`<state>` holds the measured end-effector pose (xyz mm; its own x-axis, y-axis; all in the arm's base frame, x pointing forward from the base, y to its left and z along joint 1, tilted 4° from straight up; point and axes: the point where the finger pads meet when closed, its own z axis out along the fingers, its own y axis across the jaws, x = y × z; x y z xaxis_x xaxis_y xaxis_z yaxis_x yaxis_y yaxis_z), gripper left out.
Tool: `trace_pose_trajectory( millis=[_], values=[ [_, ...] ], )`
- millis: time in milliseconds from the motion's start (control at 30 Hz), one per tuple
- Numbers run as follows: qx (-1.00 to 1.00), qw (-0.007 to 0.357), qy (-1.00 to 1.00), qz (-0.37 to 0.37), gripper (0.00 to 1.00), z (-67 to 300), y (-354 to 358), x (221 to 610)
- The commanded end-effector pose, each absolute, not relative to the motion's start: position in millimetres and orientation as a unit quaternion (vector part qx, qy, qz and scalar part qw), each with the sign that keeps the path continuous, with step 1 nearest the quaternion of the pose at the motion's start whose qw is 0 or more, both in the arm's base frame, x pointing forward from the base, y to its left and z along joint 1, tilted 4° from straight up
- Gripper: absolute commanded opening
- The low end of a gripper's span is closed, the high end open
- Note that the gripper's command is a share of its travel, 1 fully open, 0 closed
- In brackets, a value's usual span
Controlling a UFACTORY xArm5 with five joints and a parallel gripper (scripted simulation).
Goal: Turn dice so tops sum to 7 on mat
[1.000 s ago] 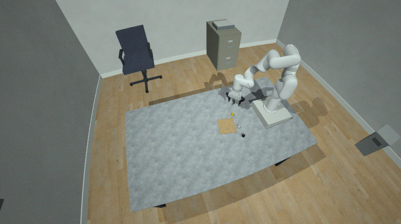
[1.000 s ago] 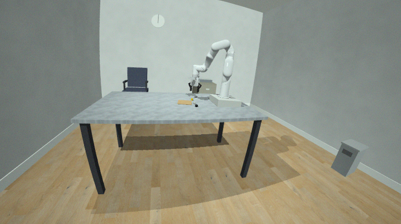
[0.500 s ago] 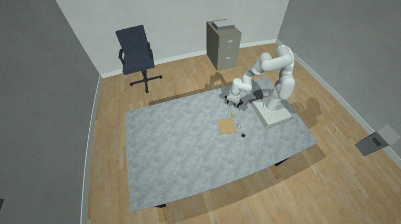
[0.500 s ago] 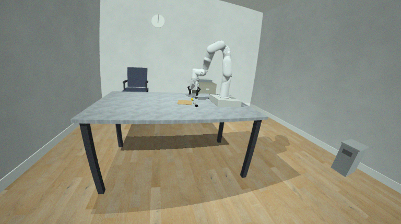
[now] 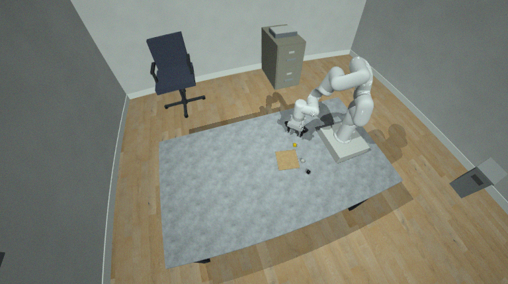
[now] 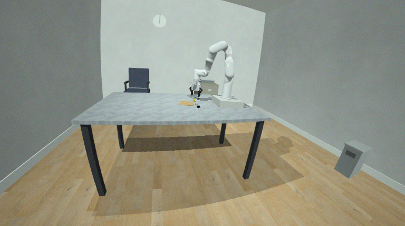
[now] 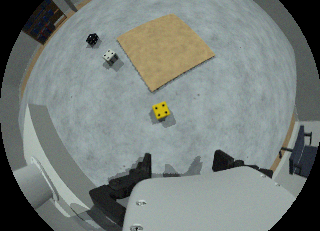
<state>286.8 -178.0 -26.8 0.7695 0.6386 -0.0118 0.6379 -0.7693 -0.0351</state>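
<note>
A yellow die (image 5: 294, 145) (image 6: 193, 100) (image 7: 161, 110) lies on the table off the mat, with four dots on top in the wrist view. A white die (image 5: 302, 160) (image 6: 196, 104) (image 7: 110, 56) lies just beside the mat; its top seems to show four dots. A black die (image 5: 308, 171) (image 6: 198, 106) (image 7: 92, 39) lies farther off the mat; its top number is too small to tell. The tan mat (image 5: 287, 159) (image 6: 186, 103) (image 7: 165, 51) carries no die. My gripper (image 5: 295, 134) (image 6: 195, 95) (image 7: 184, 162) is open and empty, above the table on the yellow die's side of the mat.
The robot's pale base block (image 5: 346, 149) (image 6: 230, 102) stands on the grey table (image 5: 224, 190) (image 6: 143, 107), on the dice's side of the mat. A filing cabinet (image 5: 284, 59) and an office chair (image 5: 172, 67) stand on the floor beyond the table.
</note>
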Motion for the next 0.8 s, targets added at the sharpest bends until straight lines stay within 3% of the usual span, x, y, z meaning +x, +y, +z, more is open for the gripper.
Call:
trace_pose_trajectory(
  millis=[0,767],
  values=[
    [-0.941,0.013,-0.339,0.011,1.0,-26,-179,288],
    [-0.941,0.013,-0.339,0.011,1.0,-27,-162,290]
  ],
)
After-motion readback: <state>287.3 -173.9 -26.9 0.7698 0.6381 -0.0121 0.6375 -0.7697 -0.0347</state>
